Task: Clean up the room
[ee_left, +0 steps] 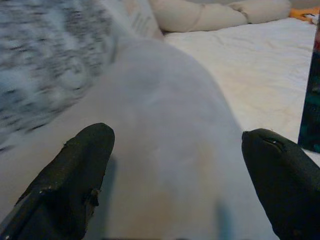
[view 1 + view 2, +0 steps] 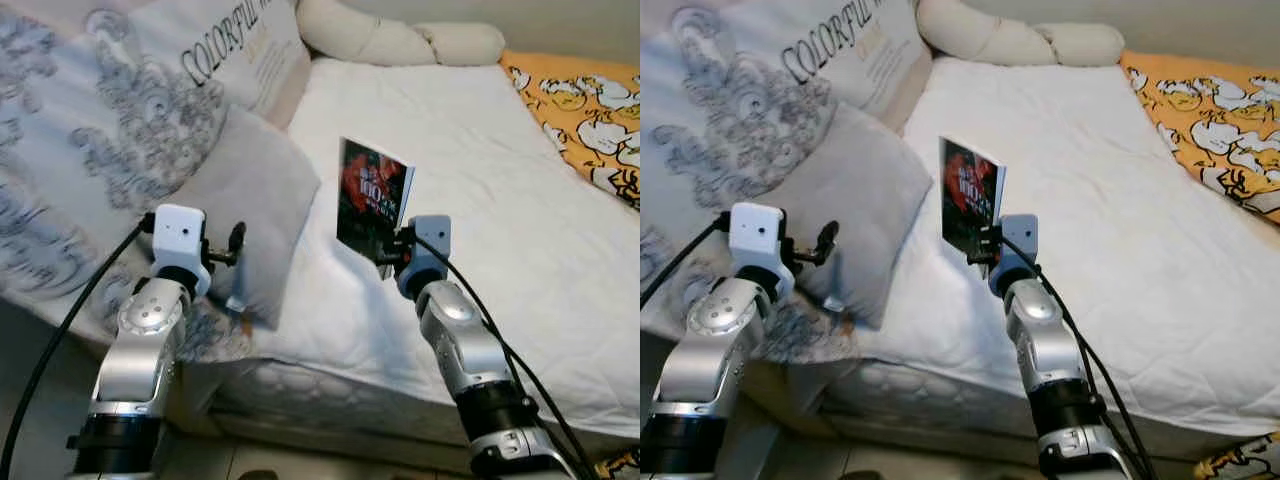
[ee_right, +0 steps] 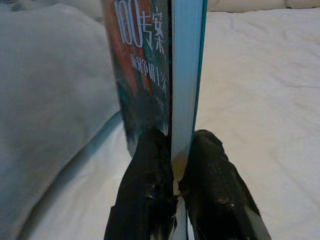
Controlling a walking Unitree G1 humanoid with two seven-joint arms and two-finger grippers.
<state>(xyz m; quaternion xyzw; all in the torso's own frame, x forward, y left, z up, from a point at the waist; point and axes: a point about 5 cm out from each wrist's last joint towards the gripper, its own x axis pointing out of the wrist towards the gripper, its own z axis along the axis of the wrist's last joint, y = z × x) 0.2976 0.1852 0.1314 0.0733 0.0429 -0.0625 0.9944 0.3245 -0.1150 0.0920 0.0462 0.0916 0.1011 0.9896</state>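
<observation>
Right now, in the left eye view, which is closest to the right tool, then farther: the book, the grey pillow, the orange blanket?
1. Book: pinched upright in the right tool.
2. Grey pillow: to its left on the bed.
3. Orange blanket: far right corner of the bed.

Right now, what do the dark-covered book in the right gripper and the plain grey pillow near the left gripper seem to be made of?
The dark-covered book looks like paper with a glossy printed cover; its pale page edges show, clamped by the right gripper. The plain grey pillow seems soft matte fabric, sagging, in front of the open left gripper.
</observation>
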